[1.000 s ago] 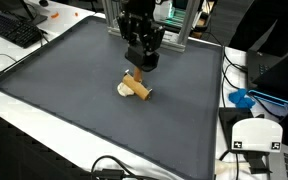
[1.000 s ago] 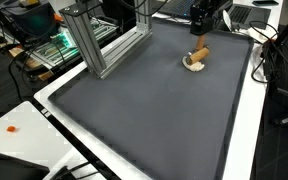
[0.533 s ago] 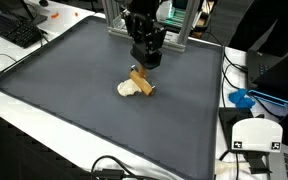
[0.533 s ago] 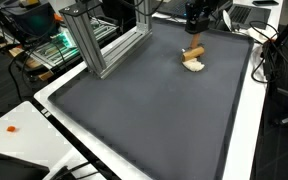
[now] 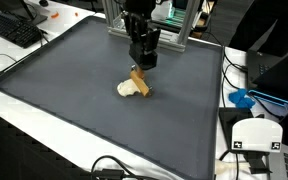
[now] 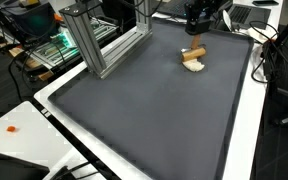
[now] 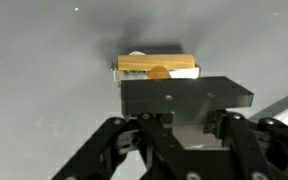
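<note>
Gripper [image 5: 142, 62] rose slightly; jaws clamped on wooden block's peg, block below them.

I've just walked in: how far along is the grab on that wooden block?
Done: the gripper is closed on the wooden block, by the peg sticking up from its middle. In hand: the block hangs tilted, and its lower end seems to rest on the grey mat beside a white piece. Left: the block is not yet lifted clear.

My arm reaches down from the far side of the scene, wrist vertical, and my gripper [image 5: 141, 62] points straight down with its black fingers [image 7: 187, 92] drawn close together, seen low over the surface in both exterior views.
</note>
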